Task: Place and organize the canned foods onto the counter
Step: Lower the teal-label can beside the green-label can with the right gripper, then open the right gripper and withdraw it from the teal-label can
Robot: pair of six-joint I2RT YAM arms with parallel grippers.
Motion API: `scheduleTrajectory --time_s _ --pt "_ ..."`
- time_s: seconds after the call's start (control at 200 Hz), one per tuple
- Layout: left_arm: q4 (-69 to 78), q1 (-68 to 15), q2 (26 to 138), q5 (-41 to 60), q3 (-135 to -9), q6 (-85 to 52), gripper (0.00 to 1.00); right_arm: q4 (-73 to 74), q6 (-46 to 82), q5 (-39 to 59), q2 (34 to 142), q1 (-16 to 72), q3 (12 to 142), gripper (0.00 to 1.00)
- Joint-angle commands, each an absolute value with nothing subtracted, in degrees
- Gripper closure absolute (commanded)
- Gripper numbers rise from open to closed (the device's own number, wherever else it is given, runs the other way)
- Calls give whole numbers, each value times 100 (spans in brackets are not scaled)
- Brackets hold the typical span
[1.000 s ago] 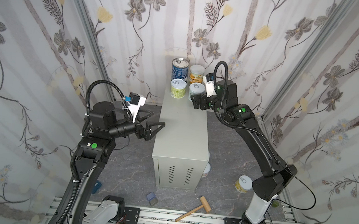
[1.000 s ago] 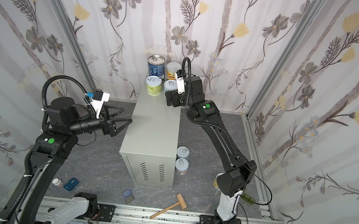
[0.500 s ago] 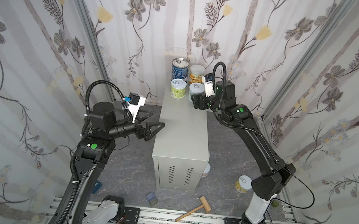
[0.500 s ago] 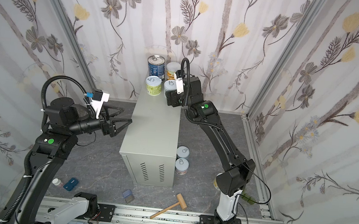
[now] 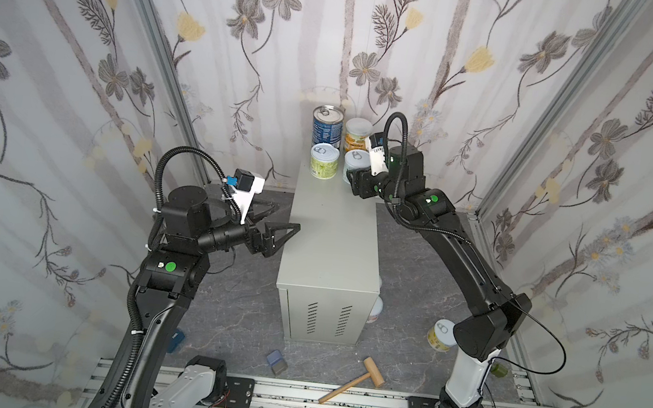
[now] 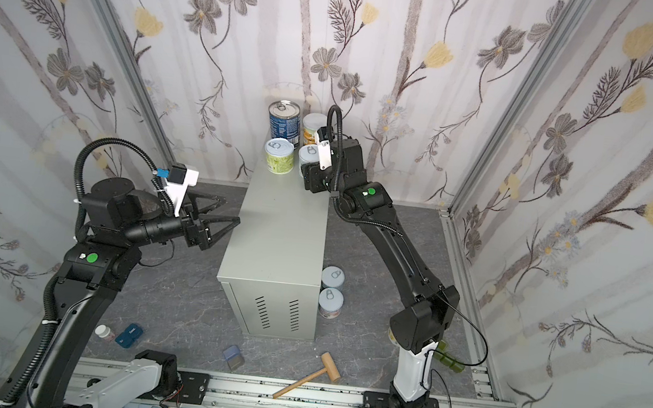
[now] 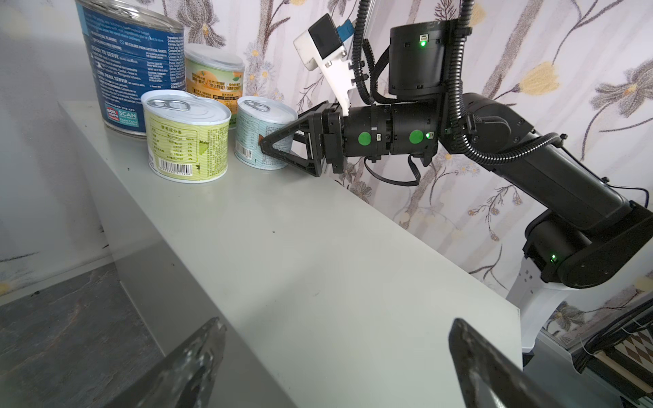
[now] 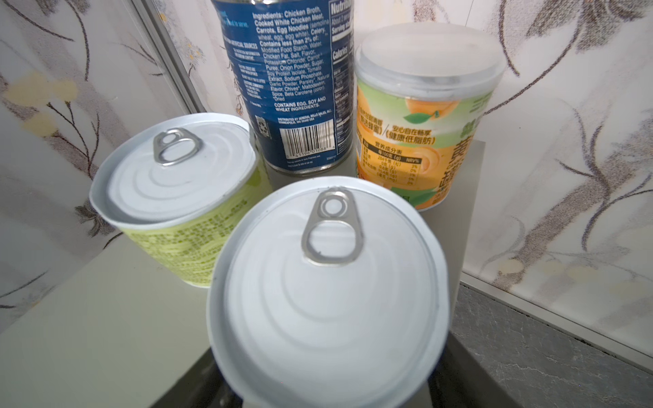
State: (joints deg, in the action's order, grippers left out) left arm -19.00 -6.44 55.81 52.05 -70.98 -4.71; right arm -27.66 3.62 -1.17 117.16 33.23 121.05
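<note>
Four canned foods stand at the far end of the counter: a tall blue can, an orange can, a green can and a pale blue can. My right gripper is closing around the pale blue can, which rests upright on the counter top. My left gripper hangs open and empty at the counter's left edge.
On the floor right of the counter stand two cans and a yellow can by the right arm's base. A wooden mallet and a blue-grey block lie in front.
The right gripper's jaws have closed in on the pale blue can. The left arm has not moved.
</note>
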Motion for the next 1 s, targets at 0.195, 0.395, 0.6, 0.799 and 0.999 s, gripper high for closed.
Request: scheduleTrajectory --time_s 0.195,0.395,0.6,0.799,0.999 --pt "-1642 -642 5564 5225 -7082 -463 0 -2446 387 -207 11858 3284 12207 31" --pt "-1645 -644 5576 5224 -7080 -450 0 -2447 397 -100 11985 3284 12361 31" --pt "-1656 -648 5574 5236 -7084 -448 0 -2468 422 -88 12029 3286 12395 31" --pt "-1647 -642 5581 5238 -7090 -453 0 -2465 406 -98 12019 3276 12401 31" --pt "-1637 -637 5585 5243 -7084 -457 0 -2479 413 -138 11981 3278 12401 30"
